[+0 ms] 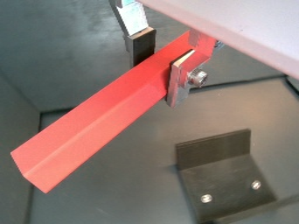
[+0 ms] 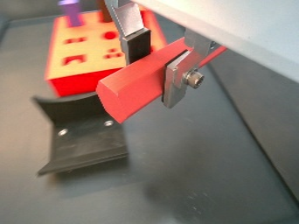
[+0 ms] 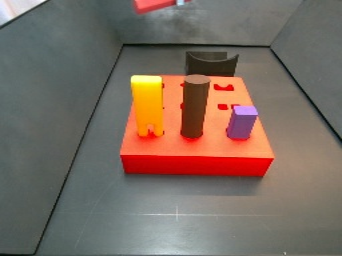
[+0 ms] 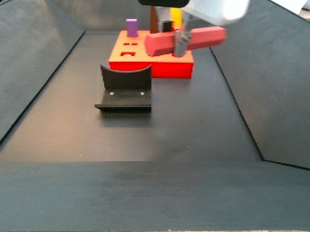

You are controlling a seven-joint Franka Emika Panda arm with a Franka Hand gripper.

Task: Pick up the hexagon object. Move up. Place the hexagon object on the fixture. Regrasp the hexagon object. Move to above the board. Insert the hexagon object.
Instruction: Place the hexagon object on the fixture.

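The hexagon object (image 1: 93,127) is a long slim red bar, held level in the air across my gripper (image 1: 162,66). The gripper is shut on it, one silver finger plate (image 2: 177,79) on its near face and the dark pad on its far face. In a side view the hexagon object (image 4: 204,38) hangs in the gripper (image 4: 179,38) above the floor, beside the board (image 4: 169,65). The dark fixture (image 4: 125,86) stands on the floor in front of the board, below and to one side of the bar. In the second wrist view the fixture (image 2: 79,140) lies below the bar's free end.
The red board (image 3: 201,150) carries a yellow peg (image 3: 146,103), a dark brown cylinder (image 3: 195,106) and a short purple peg (image 3: 242,121). Shaped holes show on the board top (image 2: 82,52). Sloping dark walls (image 4: 49,63) enclose the floor.
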